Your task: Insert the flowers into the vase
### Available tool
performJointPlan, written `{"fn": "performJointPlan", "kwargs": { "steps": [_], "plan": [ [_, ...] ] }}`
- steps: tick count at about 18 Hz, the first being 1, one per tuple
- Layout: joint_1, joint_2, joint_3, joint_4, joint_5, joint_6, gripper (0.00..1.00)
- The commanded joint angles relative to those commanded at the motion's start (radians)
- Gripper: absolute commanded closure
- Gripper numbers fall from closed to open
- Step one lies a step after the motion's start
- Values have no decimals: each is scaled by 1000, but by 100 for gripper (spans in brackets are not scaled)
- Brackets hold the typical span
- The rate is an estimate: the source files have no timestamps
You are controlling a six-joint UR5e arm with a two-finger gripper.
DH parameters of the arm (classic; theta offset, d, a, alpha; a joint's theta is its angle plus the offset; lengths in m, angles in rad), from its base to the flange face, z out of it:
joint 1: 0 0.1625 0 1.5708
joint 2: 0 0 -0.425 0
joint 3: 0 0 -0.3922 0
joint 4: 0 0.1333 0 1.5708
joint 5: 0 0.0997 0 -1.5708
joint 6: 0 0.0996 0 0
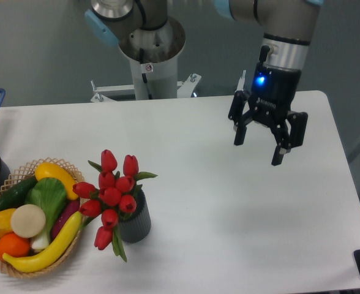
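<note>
The flowers (112, 193) are being held upright in the vase (135, 220), which is standing on the white table (229, 226) just beside the wicker basket (21, 269) of vegetables. The pincer (258, 152) is being kept released, jaws spread and pointing down with nothing between them, well apart from the vase at the far right of the table

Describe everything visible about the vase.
The vase is a small dark grey cylinder with vertical ribs, matte, perhaps plastic. It stands upright on the white table, just right of the wicker basket; whether they touch cannot be told. The red tulips sit in its mouth, leaning left and hiding most of the rim, with one bud and leaves drooping over its left side. The claw hangs open far to its right, not touching it.
</note>
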Motion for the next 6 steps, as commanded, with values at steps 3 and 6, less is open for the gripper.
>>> {"fn": "performJointPlan", "kwargs": {
  "steps": [3, 6],
  "plan": [
    [15, 6, -2, -32, 2, 74, 0],
    [15, 11, -3, -31, 2, 76, 0]
  ]
}}
